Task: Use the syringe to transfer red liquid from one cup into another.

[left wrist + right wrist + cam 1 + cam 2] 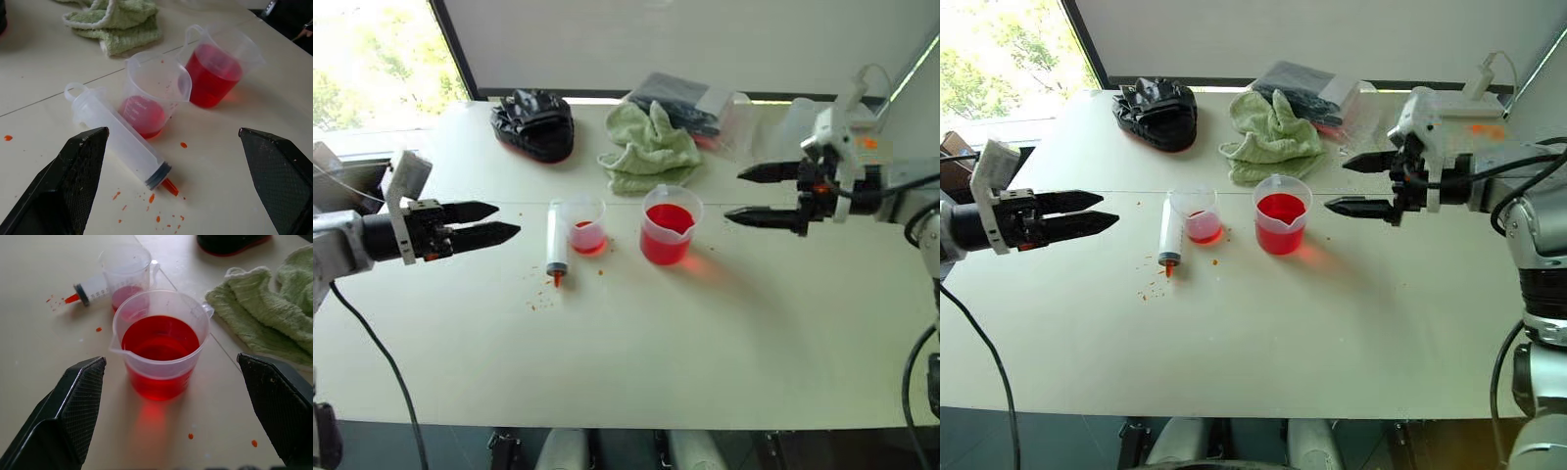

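The syringe (556, 240) lies flat on the white table (724, 333), its red-stained tip (557, 280) toward the front edge. Right beside it stands the small narrow cup (584, 225) with a little red liquid (143, 113) at its bottom. The larger spouted beaker (670, 225) stands to its right, roughly half full of red liquid (160, 339). My left gripper (508, 220) hovers left of the syringe, open and holding nothing. My right gripper (732, 196) hovers right of the beaker, also open and holding nothing.
A crumpled green towel (649, 147) lies behind the cups. A black glove-like object (534, 122) and a clear bag with dark contents (690, 103) sit at the back. Red droplets (543, 299) speckle the table near the syringe tip.
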